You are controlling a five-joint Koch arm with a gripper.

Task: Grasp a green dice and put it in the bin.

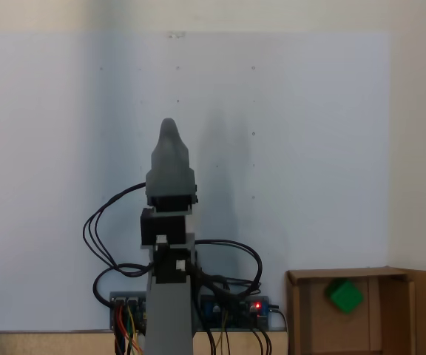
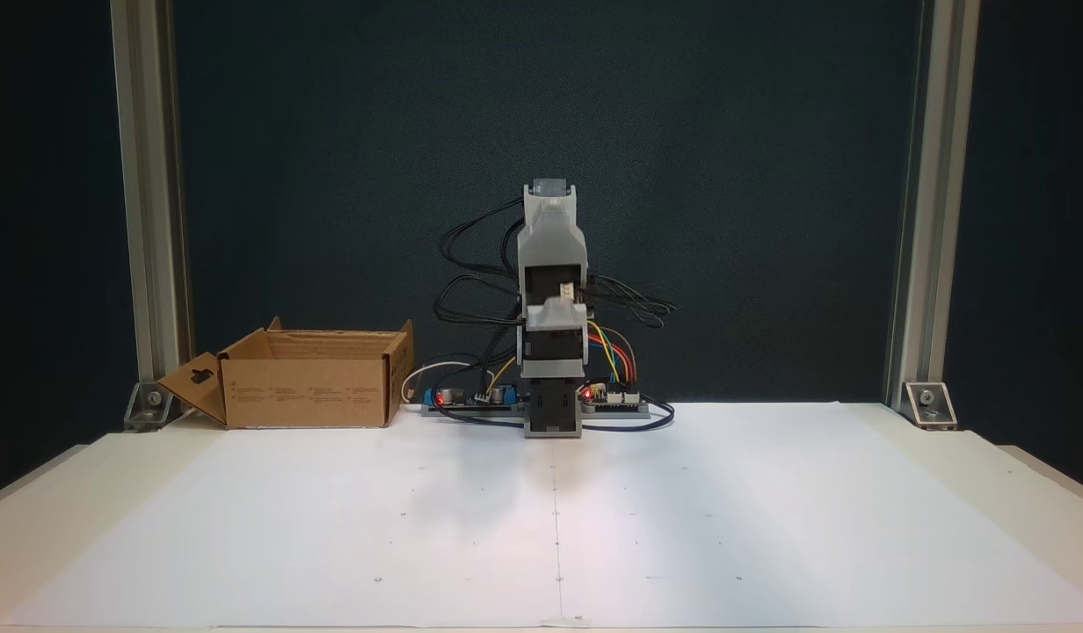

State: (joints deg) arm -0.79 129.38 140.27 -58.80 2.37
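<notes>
The table [image 2: 902, 545] is covered with a white sheet marked by faint dots, set before a dark backdrop, with an aluminium post [image 2: 150, 202] on the left and another aluminium post [image 2: 924, 202] on the right in a fixed view. At the table's far edge the Koch arm [image 2: 553, 325] stands folded upright on its base, black cables [image 2: 471, 264] looping off it, coloured wires [image 2: 614, 352] running down to circuit boards [image 2: 616, 398] with a red light.

The bin [image 2: 308, 387] is a brown cardboard box with raised flaps, standing on the table well apart from the arm, at the left of that fixed view. In a fixed view from above it sits at the lower right, its rim [image 1: 346, 274] open. The green dice [image 1: 345, 294] lies inside it, on the box floor, tilted corner-up.

The fingers [image 1: 168, 129] point forward, nearly level, apart from everything, holding nothing. They line up one behind the other for both cameras, so I cannot tell whether they are spread or pressed together.
</notes>
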